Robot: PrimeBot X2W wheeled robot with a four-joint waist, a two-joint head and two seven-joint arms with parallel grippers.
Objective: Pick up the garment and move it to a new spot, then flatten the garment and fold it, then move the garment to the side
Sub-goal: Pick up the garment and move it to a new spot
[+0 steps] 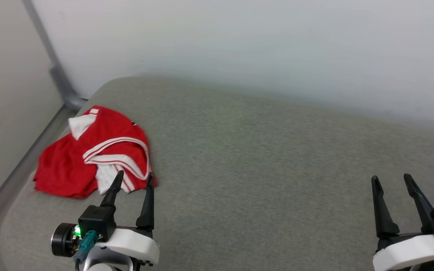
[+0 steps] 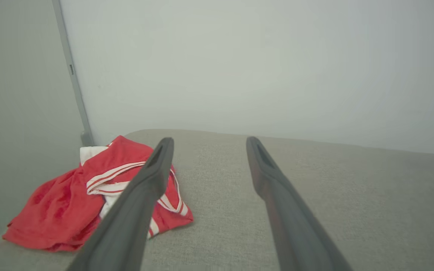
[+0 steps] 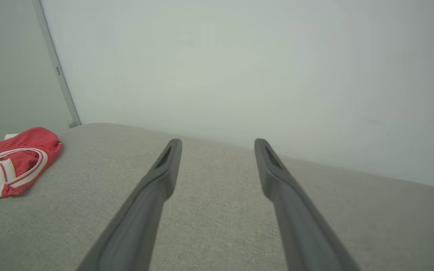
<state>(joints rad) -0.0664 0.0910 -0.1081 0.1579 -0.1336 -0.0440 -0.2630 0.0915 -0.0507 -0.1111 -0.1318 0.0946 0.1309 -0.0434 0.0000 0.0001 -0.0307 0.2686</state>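
Left gripper (image 1: 135,175) noted spread wide, nothing held between the fingers. In the head view its tips overlap the near hem of the red jersey (image 1: 62,165), but contact is not confirmed (the left wrist view suggests the fingers are raised and just short of the heap). Jersey is bunched at the far-left corner of the grey cushion (image 1: 258,158), close to the wall (image 1: 239,37), with the striped trim (image 1: 115,141) uppermost. Step in hand is judged to be the first pick-up. Advised: fingers to be lowered over a raised fold near the trim and closed on few layers, cushion cloth not to be pinched; lift to be made straight up before the carry toward the open middle. Right gripper (image 1: 390,177) is likewise spread and empty, well apart from the jersey, above bare cushion.
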